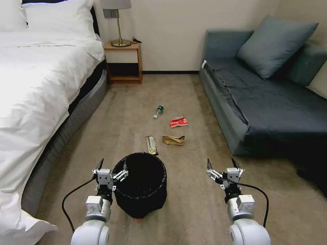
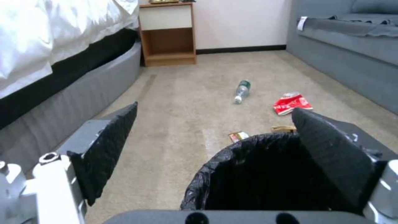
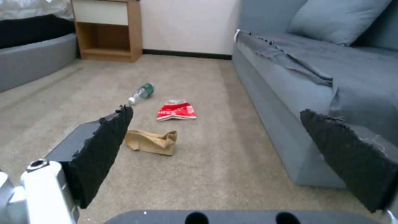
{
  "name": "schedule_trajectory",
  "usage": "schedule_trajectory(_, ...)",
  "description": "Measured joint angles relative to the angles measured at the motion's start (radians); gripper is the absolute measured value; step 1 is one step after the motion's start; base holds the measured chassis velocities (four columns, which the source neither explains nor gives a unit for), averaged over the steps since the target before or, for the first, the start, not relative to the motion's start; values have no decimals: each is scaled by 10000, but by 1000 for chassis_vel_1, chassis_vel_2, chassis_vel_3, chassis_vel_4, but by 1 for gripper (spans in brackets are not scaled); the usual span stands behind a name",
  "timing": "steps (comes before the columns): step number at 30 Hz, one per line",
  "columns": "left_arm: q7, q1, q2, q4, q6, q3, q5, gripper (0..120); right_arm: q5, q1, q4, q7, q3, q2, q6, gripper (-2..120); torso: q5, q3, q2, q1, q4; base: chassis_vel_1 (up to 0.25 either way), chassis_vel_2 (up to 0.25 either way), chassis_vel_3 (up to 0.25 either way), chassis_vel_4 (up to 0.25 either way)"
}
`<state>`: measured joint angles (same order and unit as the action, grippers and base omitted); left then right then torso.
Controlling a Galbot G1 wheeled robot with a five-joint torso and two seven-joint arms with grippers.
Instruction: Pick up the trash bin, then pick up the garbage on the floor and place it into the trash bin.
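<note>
The round black trash bin (image 1: 150, 199) with its black liner stands on the carpet right in front of me. My left gripper (image 1: 112, 166) is open and hovers level near the bin's left side (image 2: 213, 157), not gripping the rim. My right gripper (image 1: 221, 165) hangs open over bare carpet to the bin's right, nothing between its fingers. Beyond the bin lies the garbage: a gold-green wrapper (image 1: 151, 145), a brown paper bag (image 1: 173, 140), a red-white snack packet (image 1: 179, 121) and a green-labelled bottle (image 1: 158, 111). The right wrist view looks at the bag (image 3: 151, 142), packet (image 3: 176, 110) and bottle (image 3: 142, 92).
A white bed (image 1: 34, 85) runs along the left, and a blue-grey sofa (image 1: 265, 102) along the right. A wooden nightstand (image 1: 123, 61) with a lamp stands at the far wall. The carpet lane between bed and sofa holds the litter.
</note>
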<state>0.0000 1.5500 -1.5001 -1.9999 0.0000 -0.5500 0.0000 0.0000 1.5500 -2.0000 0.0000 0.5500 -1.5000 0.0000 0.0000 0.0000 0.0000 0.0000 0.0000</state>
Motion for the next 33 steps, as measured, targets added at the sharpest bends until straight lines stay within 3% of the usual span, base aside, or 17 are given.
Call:
schedule_trajectory(8, -45, -90, -27, -11, 176, -4, -108, 100, -101, 27, -155, 138, 9, -98, -164, 100, 1, 0, 0, 0, 4, 0, 0, 0, 0)
schedule_trajectory(10, -311, -513, -185, -103, 919, -38, -604, 100, -546, 174, -936, 784, 41, -575, -883, 100, 1, 0, 0, 0, 3, 0, 0, 0, 0)
schedule_trajectory(11, -311, -513, -185, -103, 919, -38, -604, 100, -546, 174, -936, 784, 41, -575, -883, 100, 1, 0, 0, 0, 3, 0, 0, 0, 0)
schedule_trajectory(13, -577, -952, -338, -251, 1732, -64, -1178, 100, -923, 308, -1646, 1346, 104, -996, -1482, 100, -9, -1, 0, 0, -4, 0, 0, 0, 0)
schedule_trajectory(15, -628, -988, -237, -521, 2123, -43, -1576, 100, -959, 404, -1878, 1384, 164, -1077, -1587, 100, 4, 0, 0, 0, -3, 0, 0, 0, 0)
schedule_trajectory(20, -654, -849, 36, -832, 2356, -27, -1801, 100, -959, 538, -1998, 1393, 154, -1077, -1632, 100, 0, 0, -1, 0, 1, 0, 0, 0, 0)
schedule_trajectory(25, -1015, -380, 534, -1489, 2840, -37, -2257, 100, -986, 701, -1993, 1430, -17, -1079, -1634, 100, -1, 0, 0, 0, 0, 0, 0, 0, 0)
schedule_trajectory(29, -2296, -79, 859, -2129, 4148, -65, -3166, 100, -1004, 639, -1847, 1431, -112, -1080, -1677, 100, 0, 0, 0, 0, 0, 0, 0, 0, 0)
schedule_trajectory(30, -2296, -79, 859, -2129, 4148, -65, -3166, 100, -1004, 639, -1847, 1431, -112, -1080, -1677, 100, 0, 0, 0, 0, 0, 0, 0, 0, 0)
schedule_trajectory(33, -3374, -195, 1070, -2174, 5626, -145, -4311, 100, -1001, 529, -1721, 1420, -127, -984, -1725, 100, 0, 0, 0, 0, 1, 0, 0, 0, 0)
